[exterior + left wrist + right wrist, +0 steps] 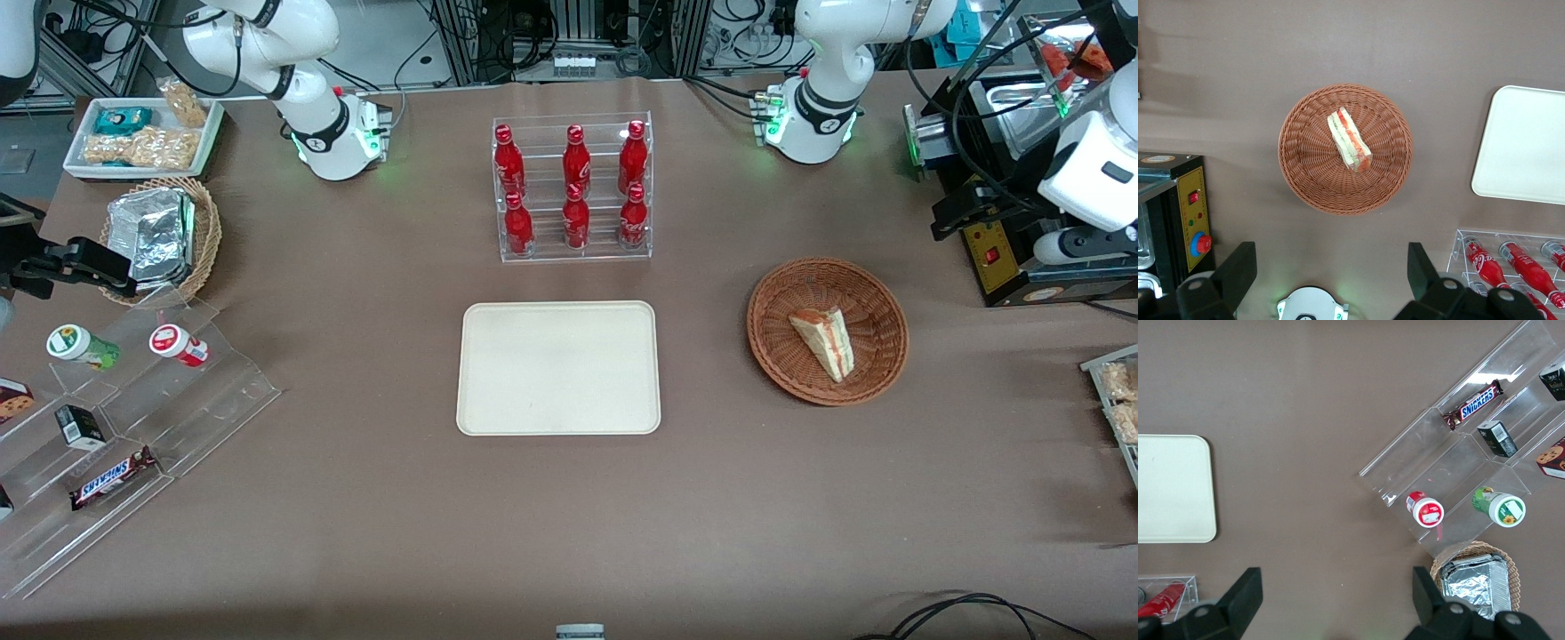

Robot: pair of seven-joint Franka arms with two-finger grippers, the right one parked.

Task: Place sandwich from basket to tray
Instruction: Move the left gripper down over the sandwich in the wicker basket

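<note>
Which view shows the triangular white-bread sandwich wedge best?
The left wrist view: the triangular white-bread sandwich wedge lies straight below the open left gripper, filling layers visible, in the round reddish-brown wicker basket. The front view shows it smaller, at an angle. The right wrist view misses it.

From my station I count one sandwich, lying in one basket, and one tray beside that basket. Farther from the front camera than the tray stands one rack holding six red bottles. One claw hangs above the basket, its two fingers spread wide apart with nothing between them.
</note>
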